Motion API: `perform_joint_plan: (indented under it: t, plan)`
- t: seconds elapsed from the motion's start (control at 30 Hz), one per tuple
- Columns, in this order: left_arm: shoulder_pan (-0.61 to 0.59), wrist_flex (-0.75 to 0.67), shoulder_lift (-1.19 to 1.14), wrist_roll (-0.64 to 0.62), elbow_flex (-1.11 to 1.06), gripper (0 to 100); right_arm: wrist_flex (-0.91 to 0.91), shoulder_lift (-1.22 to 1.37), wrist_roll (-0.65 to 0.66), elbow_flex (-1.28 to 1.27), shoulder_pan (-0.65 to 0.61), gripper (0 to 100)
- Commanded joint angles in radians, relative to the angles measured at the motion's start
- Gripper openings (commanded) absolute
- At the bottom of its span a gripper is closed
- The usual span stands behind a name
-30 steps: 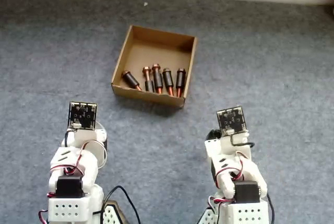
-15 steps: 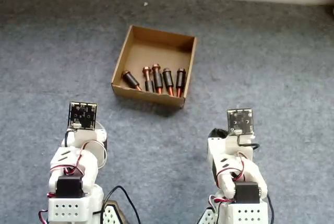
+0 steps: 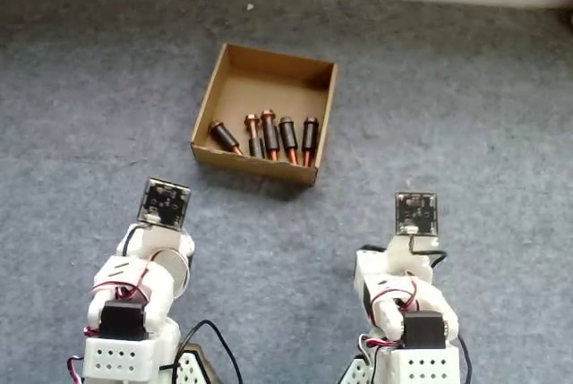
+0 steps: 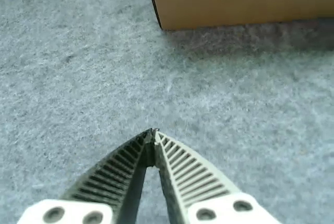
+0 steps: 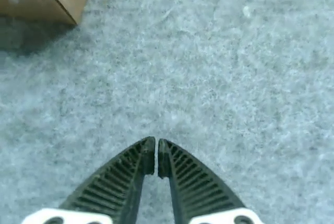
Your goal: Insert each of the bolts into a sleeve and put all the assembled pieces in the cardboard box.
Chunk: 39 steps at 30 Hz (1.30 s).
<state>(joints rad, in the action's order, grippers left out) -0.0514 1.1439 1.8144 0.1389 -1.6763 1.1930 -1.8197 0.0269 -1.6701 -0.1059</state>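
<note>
the box (image 3: 273, 87) sits in the upper middle of the high view on grey carpet (image 3: 466, 106). five assembled pieces (image 3: 269, 133) lie side by side inside it, along its lower wall. the left arm (image 3: 134, 285) is at the lower left of that frame and the right arm (image 3: 405, 290) at the lower right, both below the box and apart from it. the left gripper (image 4: 152, 136) is closed, tips touching, holding nothing. the right gripper (image 5: 156, 151) is closed and empty too, over carpet.
</note>
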Motion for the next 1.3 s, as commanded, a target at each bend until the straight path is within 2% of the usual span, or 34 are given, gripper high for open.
perform_joint_plan:
  t: [0.0,0.13,0.27,0.43,1.27]
  plan:
    - [0.008,0.083,0.001,0.075,-0.019,3,0.056,-0.013,0.072,-0.14,0.012,0.6]
    - [0.002,0.187,0.004,0.091,-0.019,3,0.058,-0.013,0.041,-0.14,0.05,0.6]
    - [-0.051,0.189,0.004,0.091,-0.019,3,0.058,-0.015,0.041,-0.14,0.12,0.6]
    - [-0.116,0.189,0.004,0.091,-0.019,3,0.058,-0.015,0.041,-0.14,0.125,0.6]
    - [-0.117,0.189,0.004,0.091,-0.019,3,0.058,-0.015,0.041,-0.14,0.125,0.6]
